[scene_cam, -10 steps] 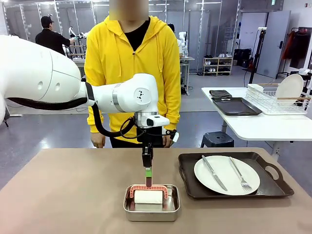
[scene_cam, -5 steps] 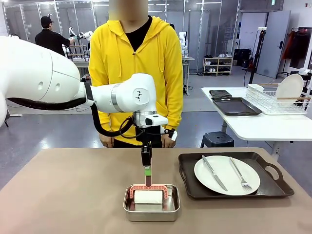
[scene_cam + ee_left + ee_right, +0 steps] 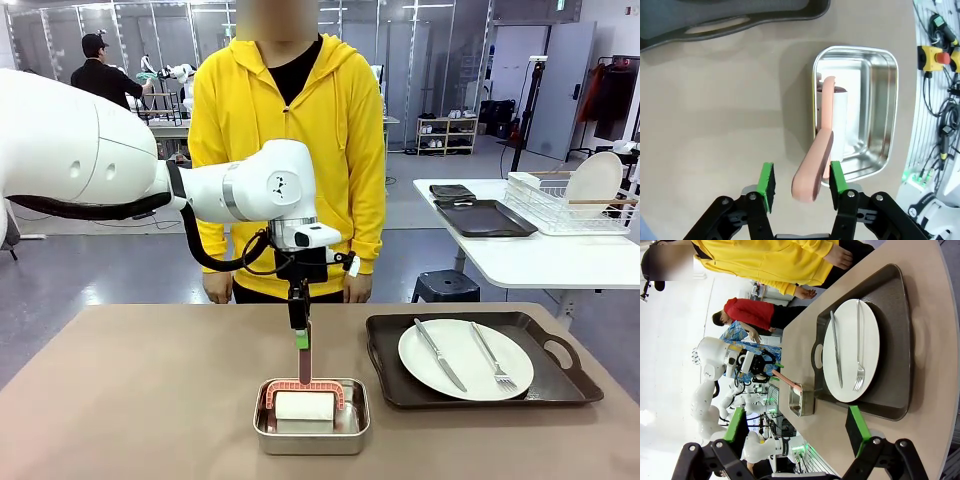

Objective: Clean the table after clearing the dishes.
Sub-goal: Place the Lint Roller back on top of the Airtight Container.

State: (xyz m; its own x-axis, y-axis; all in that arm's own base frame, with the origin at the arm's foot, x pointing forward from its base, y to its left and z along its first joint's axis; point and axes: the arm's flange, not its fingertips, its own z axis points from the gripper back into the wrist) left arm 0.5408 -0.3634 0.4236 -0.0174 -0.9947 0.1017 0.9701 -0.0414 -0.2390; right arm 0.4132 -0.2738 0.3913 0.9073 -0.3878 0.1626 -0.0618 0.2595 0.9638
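**A:** How do the left jaws stand?

**B:** Released. The left gripper has its green pads apart on either side of the salmon-pink plastic handle of the white roller cleaner. One pad is just beside the handle, with a clear gap at the other, and nothing is squeezed. The roller rests straight below the jaws in the shiny rectangular steel pan on the matte tan-brown table.

**A:** How will it handle?

**B:** Light, I'd judge. The handle looks stiff but smooth. Pinch it across its flat faces near the free end, square between the pads, or it may swivel.

**A:** And the dishes?

**B:** One round white plate, with a metal knife and fork, lies on the dark brown rectangular tray. That is off to the right of the left jaws and ahead of the right gripper, whose jaws gape wide with nothing between them. The plate is probably brittle and slick, and the cutlery is loose. Better to take the tray by its cut-out grip and keep it level.
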